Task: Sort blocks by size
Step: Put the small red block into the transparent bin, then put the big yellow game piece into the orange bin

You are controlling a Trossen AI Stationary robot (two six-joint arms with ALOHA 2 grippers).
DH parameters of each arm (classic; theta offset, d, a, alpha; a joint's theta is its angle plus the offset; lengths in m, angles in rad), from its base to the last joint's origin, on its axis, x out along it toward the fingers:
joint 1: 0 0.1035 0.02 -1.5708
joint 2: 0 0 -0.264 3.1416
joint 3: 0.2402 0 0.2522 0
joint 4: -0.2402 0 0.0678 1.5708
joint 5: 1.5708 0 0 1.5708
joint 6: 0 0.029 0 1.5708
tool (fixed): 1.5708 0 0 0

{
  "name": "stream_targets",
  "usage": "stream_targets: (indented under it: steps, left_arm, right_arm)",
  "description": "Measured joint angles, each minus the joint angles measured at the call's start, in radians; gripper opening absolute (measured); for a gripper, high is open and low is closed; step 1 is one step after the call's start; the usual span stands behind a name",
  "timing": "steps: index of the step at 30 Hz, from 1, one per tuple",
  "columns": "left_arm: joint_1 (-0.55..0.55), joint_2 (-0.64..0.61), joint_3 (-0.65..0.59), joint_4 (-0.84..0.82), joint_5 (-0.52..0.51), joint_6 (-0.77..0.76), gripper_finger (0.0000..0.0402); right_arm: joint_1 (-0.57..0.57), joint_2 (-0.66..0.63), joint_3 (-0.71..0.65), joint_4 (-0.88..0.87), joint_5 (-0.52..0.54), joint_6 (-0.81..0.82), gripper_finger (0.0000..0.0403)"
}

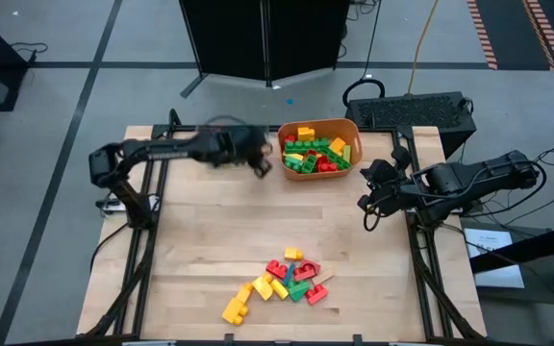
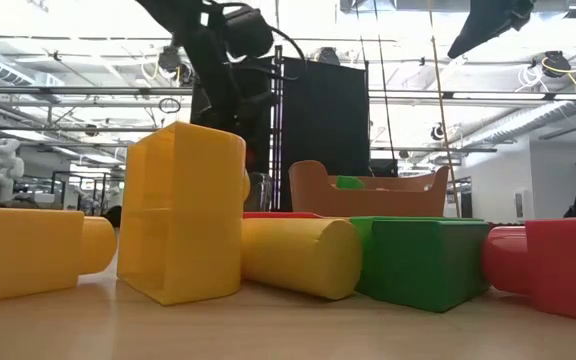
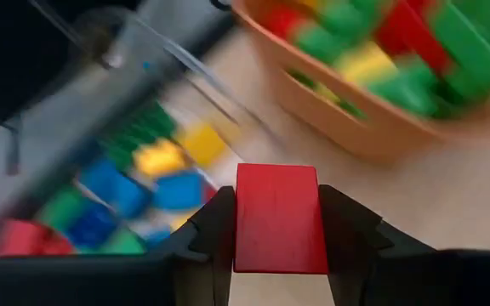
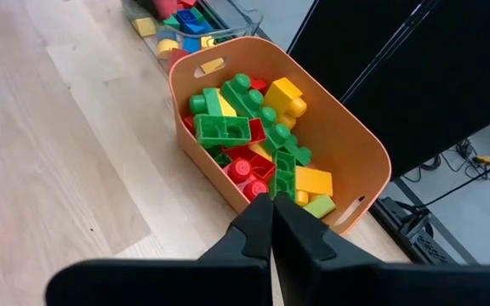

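Observation:
My left gripper hangs over the table's far part, just left of the orange tub, shut on a red block. Below and beyond it, a clear tray holds blue, yellow, green and red blocks. The tub is full of green, red and yellow blocks. A loose pile of blocks lies on the table near its front edge. My right gripper is shut with nothing in it, above the table to the right of the tub. My left gripper pinches the red block by two opposite sides between its two fingers. The fingers slant down from the table's left side. The block is lifted clear of the table, one flat face turned up toward the wrist.
In the low view, big yellow, green and red blocks stand close to the front edge, with the tub behind them. A black box sits off the far right corner. Bare wood lies mid-table.

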Motion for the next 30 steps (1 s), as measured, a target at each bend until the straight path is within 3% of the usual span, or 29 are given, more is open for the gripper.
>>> stream_targets:
  steps: [5, 12, 19, 24, 30]
  left_arm:
    - [0.132, -0.001, 0.029, 0.029, -0.007, 0.104, 0.0125]
    - [0.242, 0.009, 0.009, 0.016, 0.021, 0.121, 0.013]
    - [0.25, 0.009, 0.005, 0.019, 0.052, 0.202, 0.0261]
    - [0.242, 0.009, 0.005, -0.011, 0.182, 0.178, 0.0307]
    - [0.151, 0.009, 0.005, -0.05, 0.588, 0.11, 0.0311]
  right_arm:
    - [0.0, 0.0, 0.0, 0.0, 0.0, 0.014, 0.0004]
    - [0.0, 0.0, 0.0, 0.0, 0.0, 0.014, 0.0004]
    - [0.0, 0.0, 0.0, 0.0, 0.0, 0.012, 0.0004]
    - [0.0, 0.0, 0.0, 0.0, -0.001, 0.004, 0.0004]
    - [0.0, 0.0, 0.0, 0.0, 0.0, 0.003, 0.0004]
